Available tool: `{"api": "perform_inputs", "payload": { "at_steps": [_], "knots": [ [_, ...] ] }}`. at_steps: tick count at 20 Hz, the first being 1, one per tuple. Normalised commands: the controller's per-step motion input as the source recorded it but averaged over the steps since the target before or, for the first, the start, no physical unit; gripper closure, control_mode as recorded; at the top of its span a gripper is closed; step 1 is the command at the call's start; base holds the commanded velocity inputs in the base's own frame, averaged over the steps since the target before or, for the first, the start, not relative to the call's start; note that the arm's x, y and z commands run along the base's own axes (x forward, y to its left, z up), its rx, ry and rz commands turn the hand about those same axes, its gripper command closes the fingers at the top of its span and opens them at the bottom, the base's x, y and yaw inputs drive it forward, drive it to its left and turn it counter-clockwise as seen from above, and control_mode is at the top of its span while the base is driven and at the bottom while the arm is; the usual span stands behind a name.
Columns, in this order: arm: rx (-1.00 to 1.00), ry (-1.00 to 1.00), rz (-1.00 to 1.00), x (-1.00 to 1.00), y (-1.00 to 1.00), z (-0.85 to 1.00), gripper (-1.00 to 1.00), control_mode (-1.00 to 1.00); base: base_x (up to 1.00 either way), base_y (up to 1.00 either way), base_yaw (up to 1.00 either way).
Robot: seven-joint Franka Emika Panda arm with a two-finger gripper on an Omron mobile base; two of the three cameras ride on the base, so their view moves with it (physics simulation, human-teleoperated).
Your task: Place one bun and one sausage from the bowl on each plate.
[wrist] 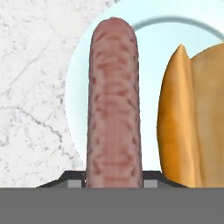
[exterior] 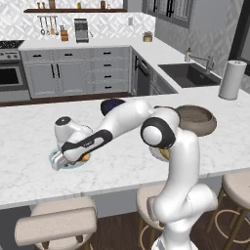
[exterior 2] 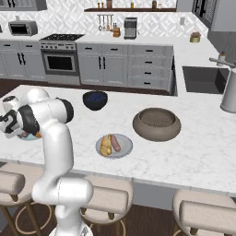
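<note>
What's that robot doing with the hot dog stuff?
The robot arm is holding a sausage in its tool, right over the pale blue plate at the near edge of the counter. A bun is already lying on that plate, beside the sausage. The light grey plate further along the counter already has its own bun and sausage. The small dark bowl sits farther back.
</note>
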Motion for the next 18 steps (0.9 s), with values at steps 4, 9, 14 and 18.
{"api": "perform_inputs", "payload": {
  "at_steps": [4,9,14,18],
  "knots": [
    [0.00,0.00,-0.01,0.23,0.12,-0.18,1.00,-1.00,0.00,0.00,0.00],
    [0.00,0.00,0.00,0.27,0.00,-0.29,1.00,-1.00,0.00,0.00,0.00],
    [0.00,0.00,0.00,0.15,0.02,-0.23,-1.00,-1.00,0.00,0.00,0.00],
    [0.00,-0.01,0.00,-0.14,-0.02,0.07,-1.00,-1.00,0.00,0.00,0.00]
  ]
}}
